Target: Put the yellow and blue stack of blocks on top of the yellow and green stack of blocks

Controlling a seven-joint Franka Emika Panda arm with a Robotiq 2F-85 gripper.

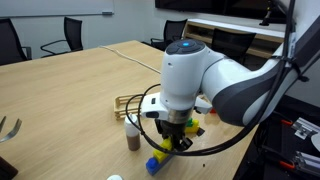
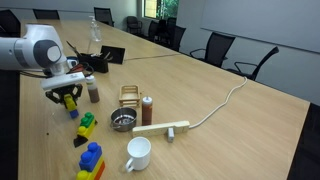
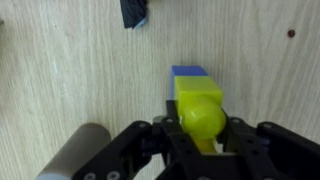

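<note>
Right now my claw (image 3: 200,138) is drawn in narrow on the yellow and blue stack of blocks (image 3: 197,98). In the wrist view it sits at lower centre, a finger tight against each side, its blue end pointing up the frame. I cannot tell whether it is off the wood yet.

In an exterior view my claw (image 2: 68,99) hangs low over the table at the left edge of the frame. The yellow and green stack of blocks (image 2: 87,124) stands apart from it, down and to the right. Below that again is the red-based stack (image 2: 92,160), near the mug (image 2: 138,153).

I judge the grasp made and the carry about to begin. The next move calls for a clean lift, then a short travel toward the green bricks. I must keep clear of the brown bottle (image 2: 93,90) just beside me, line the studs up squarely and press down before letting go.
</note>
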